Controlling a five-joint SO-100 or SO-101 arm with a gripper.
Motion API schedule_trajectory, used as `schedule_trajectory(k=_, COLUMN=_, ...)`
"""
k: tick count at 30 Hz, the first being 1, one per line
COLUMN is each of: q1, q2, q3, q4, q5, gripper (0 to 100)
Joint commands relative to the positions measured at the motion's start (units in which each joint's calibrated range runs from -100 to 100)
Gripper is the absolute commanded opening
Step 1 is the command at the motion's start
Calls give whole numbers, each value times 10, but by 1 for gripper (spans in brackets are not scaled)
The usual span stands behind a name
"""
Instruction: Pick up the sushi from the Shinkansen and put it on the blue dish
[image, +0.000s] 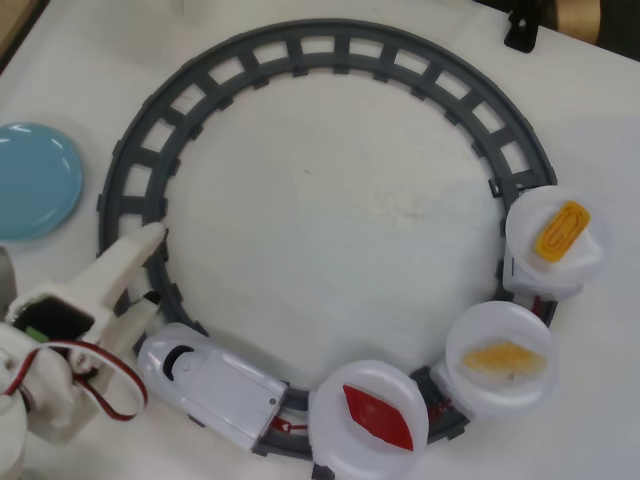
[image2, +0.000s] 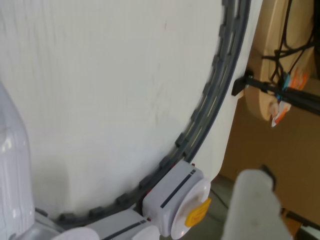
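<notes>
Nearby, red piece (image: 378, 416) and orange piece (image: 561, 231) flank the sushi (image: 503, 358).

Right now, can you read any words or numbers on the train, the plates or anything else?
None: no words or numbers can be read.
The Shinkansen shows only a black windshield.
The white plates and blue dish are plain.
The tags off the table are too blurred to read.

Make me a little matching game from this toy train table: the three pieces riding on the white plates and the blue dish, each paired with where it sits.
1. red diamond piece
2. sushi
3. orange ridged piece
4. blue dish

A. last cart
B. off the track, at the overhead view's left edge
C. cart right behind the Shinkansen
D. middle cart

Pairs: 1-C, 2-D, 3-A, 4-B
</notes>
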Motion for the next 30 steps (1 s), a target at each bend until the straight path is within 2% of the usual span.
schedule_trajectory(k=1, q1=23, q2=5, q3=-30, q4=-12, q5=8, gripper=28)
schedule_trajectory(k=10, q1=210, q2=7, q3=-20, q4=-166, q5=64, gripper=28)
schedule_trajectory(k=16, q1=280, q2=7, q3=60, q4=-243, q5=129, gripper=28)
schedule_trajectory(k=23, q1=364, q2=7, q3=167, q4=-308, q5=248, gripper=28)
schedule_trajectory(k=30, q1=404, q2=7, q3=209, q4=-337, q5=273, gripper=28)
